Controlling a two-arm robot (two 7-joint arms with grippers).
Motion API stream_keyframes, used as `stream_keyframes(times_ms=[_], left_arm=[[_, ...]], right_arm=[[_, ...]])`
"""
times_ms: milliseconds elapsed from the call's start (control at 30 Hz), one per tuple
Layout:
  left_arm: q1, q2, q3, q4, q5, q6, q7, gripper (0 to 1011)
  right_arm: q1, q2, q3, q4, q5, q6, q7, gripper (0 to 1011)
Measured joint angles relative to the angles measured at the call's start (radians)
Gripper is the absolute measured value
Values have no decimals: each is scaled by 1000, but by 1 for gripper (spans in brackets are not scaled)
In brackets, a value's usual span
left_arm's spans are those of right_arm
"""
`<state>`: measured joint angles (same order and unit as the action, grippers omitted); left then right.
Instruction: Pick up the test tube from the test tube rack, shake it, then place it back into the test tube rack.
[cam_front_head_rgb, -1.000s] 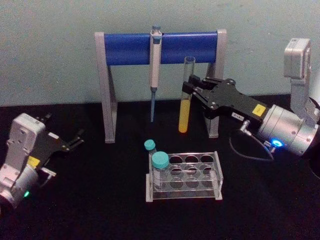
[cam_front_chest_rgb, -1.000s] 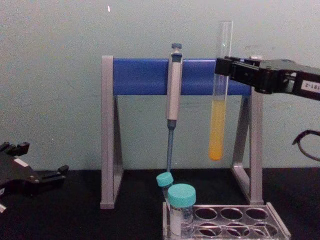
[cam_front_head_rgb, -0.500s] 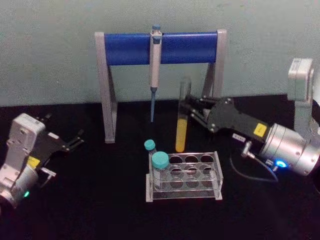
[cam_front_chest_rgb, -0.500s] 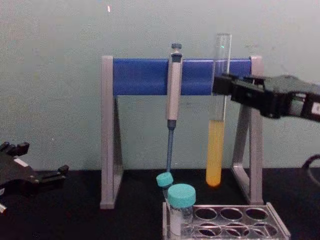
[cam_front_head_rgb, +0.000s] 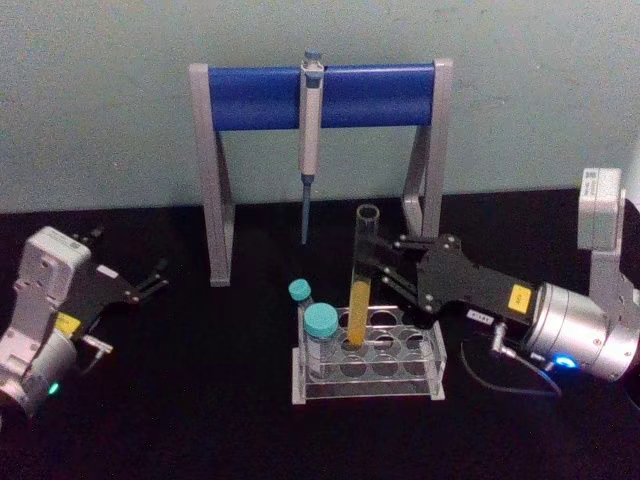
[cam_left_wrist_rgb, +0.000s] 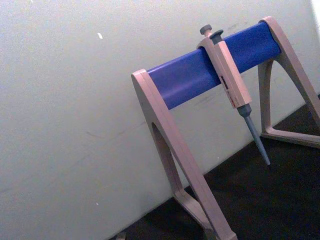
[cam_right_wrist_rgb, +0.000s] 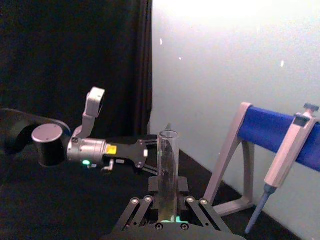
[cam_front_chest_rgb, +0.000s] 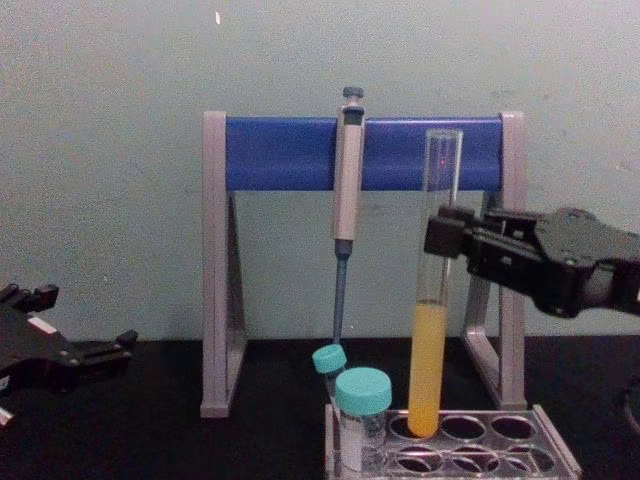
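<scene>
The test tube (cam_front_head_rgb: 361, 268) is a long clear tube with yellow-orange liquid in its lower part. It leans slightly, and its round bottom hangs just above the test tube rack (cam_front_head_rgb: 437, 352), beside the teal-capped tubes. My right gripper (cam_front_head_rgb: 384, 274) is shut on the test tube's middle, reaching in from the right. In the chest view the test tube (cam_front_chest_rgb: 433, 290) stands upright in the right gripper (cam_front_chest_rgb: 446, 236) above the rack (cam_front_chest_rgb: 556, 446). The right wrist view has the tube (cam_right_wrist_rgb: 167, 155) rising between the fingers. My left gripper (cam_front_head_rgb: 152, 280) rests open at the far left.
A tall grey-legged stand with a blue crossbar (cam_front_head_rgb: 330, 95) stands behind the rack, with a grey-blue pipette (cam_front_head_rgb: 310, 140) hanging from it. Two teal-capped tubes (cam_front_head_rgb: 320, 325) fill the rack's left end. Black tabletop lies between the left gripper and the rack.
The right gripper has come down and toward me with the test tube, from in front of the blue crossbar to the rack, where the tube's bottom now hangs just above the holes. The left arm stayed still.
</scene>
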<state>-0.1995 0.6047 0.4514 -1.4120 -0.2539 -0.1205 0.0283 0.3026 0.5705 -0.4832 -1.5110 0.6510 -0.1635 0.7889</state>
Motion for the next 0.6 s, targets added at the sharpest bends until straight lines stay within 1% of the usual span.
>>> stream_keyframes(times_ms=[233,600], left_arm=[[0,0,0,0,0,0,0,1001],[0,0,0,0,0,0,0,1001]], right_arm=[[8,-3,-12,36,0,-15,24,213],[11,-9,-20,71,0,-26,36,213]])
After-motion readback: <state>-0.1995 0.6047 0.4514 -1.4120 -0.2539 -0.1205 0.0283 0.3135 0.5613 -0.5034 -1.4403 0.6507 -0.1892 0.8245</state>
